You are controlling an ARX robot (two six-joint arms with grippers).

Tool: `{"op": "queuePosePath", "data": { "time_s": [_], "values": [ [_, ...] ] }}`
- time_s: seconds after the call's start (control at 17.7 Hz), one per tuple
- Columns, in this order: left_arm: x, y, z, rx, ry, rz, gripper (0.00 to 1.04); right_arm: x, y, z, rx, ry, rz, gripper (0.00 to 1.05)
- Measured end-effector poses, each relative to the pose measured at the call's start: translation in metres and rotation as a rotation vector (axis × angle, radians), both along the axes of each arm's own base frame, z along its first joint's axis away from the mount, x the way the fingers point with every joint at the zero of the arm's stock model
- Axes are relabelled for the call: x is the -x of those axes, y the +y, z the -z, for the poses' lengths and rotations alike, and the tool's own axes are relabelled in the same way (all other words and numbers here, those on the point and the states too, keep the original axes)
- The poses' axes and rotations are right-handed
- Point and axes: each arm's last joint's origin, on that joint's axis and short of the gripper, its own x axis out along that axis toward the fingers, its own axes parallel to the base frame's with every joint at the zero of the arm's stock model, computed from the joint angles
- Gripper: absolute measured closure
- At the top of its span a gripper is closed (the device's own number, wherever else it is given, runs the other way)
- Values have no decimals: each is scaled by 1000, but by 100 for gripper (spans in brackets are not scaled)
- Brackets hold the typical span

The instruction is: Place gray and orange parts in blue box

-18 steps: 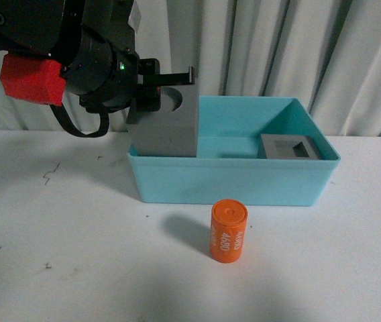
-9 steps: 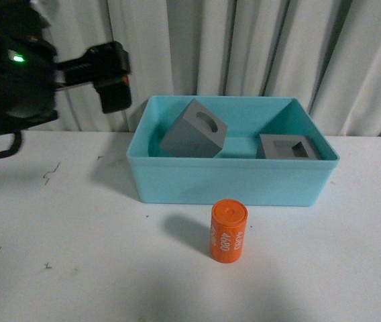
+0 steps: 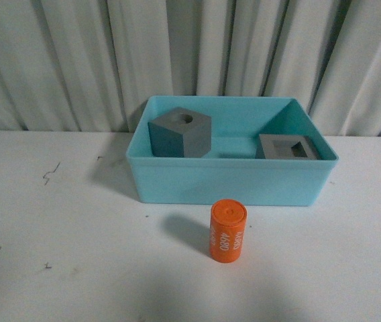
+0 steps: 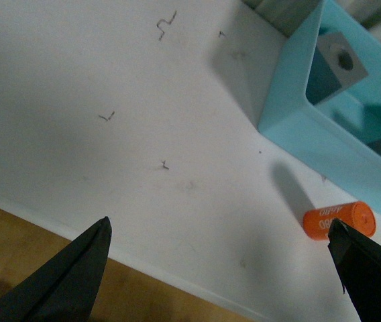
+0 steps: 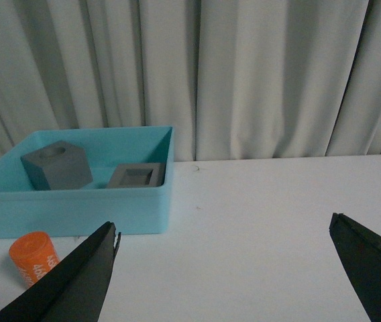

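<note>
The light-blue box (image 3: 231, 182) stands on the white table at the back middle. Inside it the gray cube with a round hole (image 3: 180, 133) rests at the left and the gray cube with a rectangular hole (image 3: 287, 147) lies at the right. The orange cylinder (image 3: 228, 232) with white digits stands on the table just in front of the box. Neither arm shows in the front view. My left gripper (image 4: 221, 258) is open and empty above the table's front edge, with the cylinder (image 4: 339, 219) near one finger. My right gripper (image 5: 224, 258) is open and empty, to the right of the box (image 5: 76, 201).
The white tabletop (image 3: 76, 255) carries small dark scuff marks (image 3: 49, 176) at the left. Pale pleated curtains (image 3: 63, 60) hang right behind the box. The table's front edge and brown floor (image 4: 16, 261) show in the left wrist view.
The left arm let go of the round-hole cube, which dropped into the box and settled upright. The arm pulled away left and out of the front view.
</note>
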Motion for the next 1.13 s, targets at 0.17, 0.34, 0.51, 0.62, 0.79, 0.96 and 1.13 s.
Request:
{"op": "queuePosePath", "data": {
  "time_s": [0.17,0.34,0.51,0.62,0.79,0.96,1.13],
  "values": [
    [24,3,-1,26,-22,-29,7,0,0,0,0,0,0,6],
    [42,7,0,40,-37,-57,7,0,0,0,0,0,0,6],
    [43,11,9,23,-272,-15,16,0,0,0,0,0,-2,6],
    [50,17,20,-239,-571,96,39,0,0,0,0,0,1,6],
    [50,31,23,-484,-578,145,74,0,0,0,0,0,0,6],
    [50,29,27,-516,-587,186,103,0,0,0,0,0,0,6],
    [50,29,31,-524,-586,186,103,0,0,0,0,0,0,6]
  ]
}}
